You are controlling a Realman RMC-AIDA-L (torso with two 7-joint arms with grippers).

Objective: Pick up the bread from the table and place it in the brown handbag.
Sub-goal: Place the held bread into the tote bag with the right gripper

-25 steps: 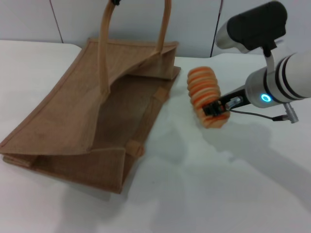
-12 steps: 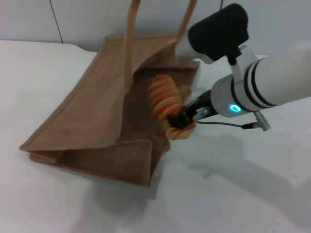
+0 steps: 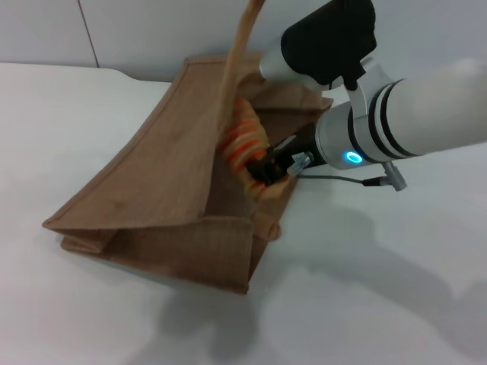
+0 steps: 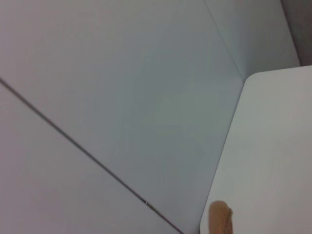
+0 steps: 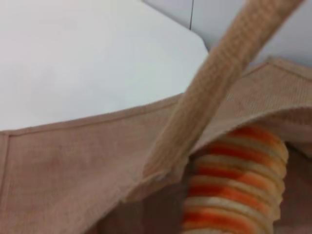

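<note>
The brown handbag [image 3: 156, 179] lies tipped on the white table [image 3: 380, 296], its mouth facing right. One loop handle [image 3: 237, 46] is pulled taut upward and runs out of the top of the head view. My right gripper [image 3: 266, 169] is shut on the lower end of the striped bread [image 3: 242, 138] and holds it inside the bag's mouth, behind the raised handle. The right wrist view shows the bread [image 5: 234, 192] under the bag's rim, with the handle [image 5: 214, 92] to the left of it. My left gripper is out of view; its wrist view shows only a tan handle tip [image 4: 219, 218].
A white panelled wall [image 3: 152, 30] stands behind the table's far edge. The right arm's thick white forearm [image 3: 411, 122] reaches in from the right above the table. Bare tabletop lies in front of and to the left of the bag.
My right gripper has carried the bread leftward from beside the bag into its mouth. The bag has shifted to the right and its handle now leans more to the right.
</note>
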